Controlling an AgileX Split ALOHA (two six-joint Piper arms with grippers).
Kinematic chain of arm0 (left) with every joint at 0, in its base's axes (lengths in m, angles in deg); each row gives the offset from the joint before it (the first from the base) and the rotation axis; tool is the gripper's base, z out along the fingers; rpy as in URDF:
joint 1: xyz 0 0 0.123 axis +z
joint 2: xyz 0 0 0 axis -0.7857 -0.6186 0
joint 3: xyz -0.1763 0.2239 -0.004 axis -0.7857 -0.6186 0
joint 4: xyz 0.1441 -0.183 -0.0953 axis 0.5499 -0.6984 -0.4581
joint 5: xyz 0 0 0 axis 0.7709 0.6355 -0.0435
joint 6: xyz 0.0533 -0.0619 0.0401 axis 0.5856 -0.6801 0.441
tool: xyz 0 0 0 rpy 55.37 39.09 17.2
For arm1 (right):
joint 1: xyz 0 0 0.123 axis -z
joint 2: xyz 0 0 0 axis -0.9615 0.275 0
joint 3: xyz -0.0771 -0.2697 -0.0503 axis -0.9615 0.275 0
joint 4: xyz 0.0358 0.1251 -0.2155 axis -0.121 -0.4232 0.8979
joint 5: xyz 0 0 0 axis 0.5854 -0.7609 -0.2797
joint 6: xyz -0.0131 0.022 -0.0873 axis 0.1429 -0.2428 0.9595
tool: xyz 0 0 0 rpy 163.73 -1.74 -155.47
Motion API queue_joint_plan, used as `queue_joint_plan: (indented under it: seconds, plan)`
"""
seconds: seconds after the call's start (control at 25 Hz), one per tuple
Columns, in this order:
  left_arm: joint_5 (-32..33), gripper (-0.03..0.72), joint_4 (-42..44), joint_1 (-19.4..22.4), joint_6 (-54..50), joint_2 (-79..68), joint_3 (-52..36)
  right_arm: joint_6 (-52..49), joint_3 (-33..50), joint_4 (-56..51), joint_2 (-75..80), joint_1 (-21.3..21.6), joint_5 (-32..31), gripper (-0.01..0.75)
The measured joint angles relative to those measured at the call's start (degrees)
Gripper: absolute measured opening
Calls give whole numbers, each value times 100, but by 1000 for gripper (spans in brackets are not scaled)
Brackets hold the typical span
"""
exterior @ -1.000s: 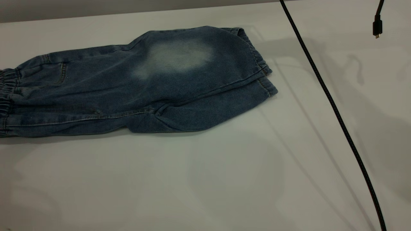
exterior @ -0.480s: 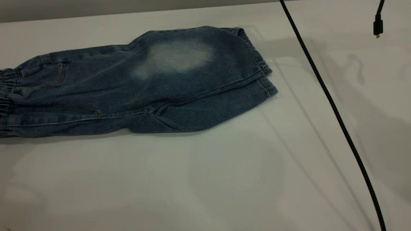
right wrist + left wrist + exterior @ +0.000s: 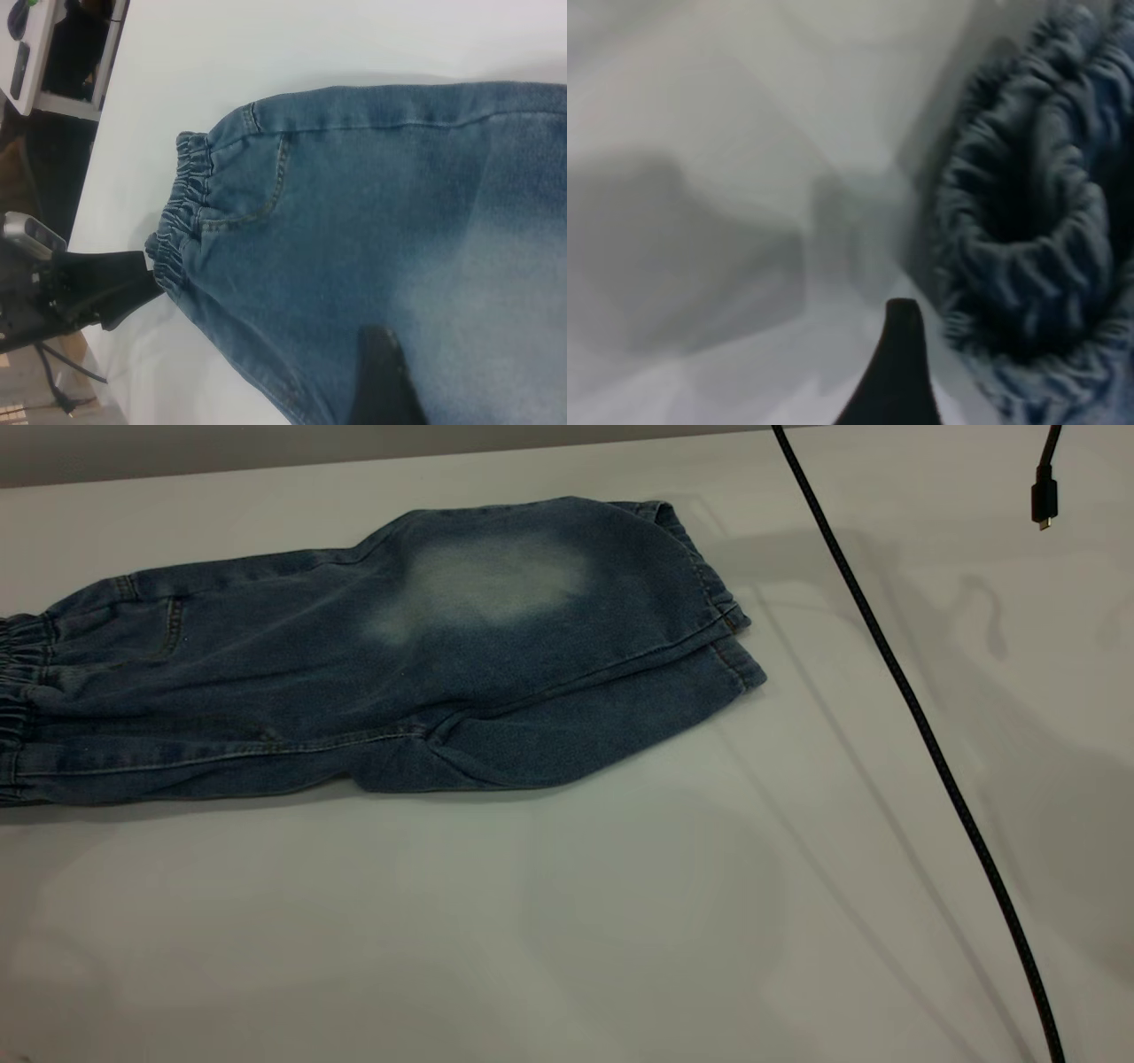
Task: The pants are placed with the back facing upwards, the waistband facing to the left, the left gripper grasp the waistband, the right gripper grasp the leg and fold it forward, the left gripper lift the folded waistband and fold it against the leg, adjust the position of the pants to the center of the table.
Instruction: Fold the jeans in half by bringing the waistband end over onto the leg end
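The left gripper [image 3: 133,288] sits at the table's [image 3: 620,921] left end, its tip just beside the waistband [image 3: 1028,257]; whether it is open or closed I cannot tell; the right gripper [image 3: 385,381] hangs above the leg [image 3: 496,266], state likewise unclear. The pants [image 3: 399,664] lie already folded lengthwise, long axis left to right, so the left claw is nearer the waistband. Both wrist views show claw and waistband together; the exterior view shows neither gripper, just a black cable [image 3: 921,726].

Pants [image 3: 372,673] flat on table [image 3: 567,921], waistband [image 3: 18,691] left, cable [image 3: 921,735] right.
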State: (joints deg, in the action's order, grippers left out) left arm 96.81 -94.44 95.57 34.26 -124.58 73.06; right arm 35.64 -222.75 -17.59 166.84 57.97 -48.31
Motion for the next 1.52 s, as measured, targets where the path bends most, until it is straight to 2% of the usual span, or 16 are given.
queue_joint_plan:
  seconds: [0.2,0.44,1.0,1.2,1.52]
  plan:
    - [50,593,-234,0,140,-22,87,7,0,0,0,0,5,381]
    - [294,593,-271,0,101,-293,237,12,0,0,0,0,5,381]
    - [296,593,-271,0,552,-413,237,18,0,-13,32,0,10,381]
    - [488,593,-271,0,552,-413,232,18,0,-17,32,0,10,381]
    - [201,593,-271,0,511,-408,232,18,0,-17,32,0,10,381]
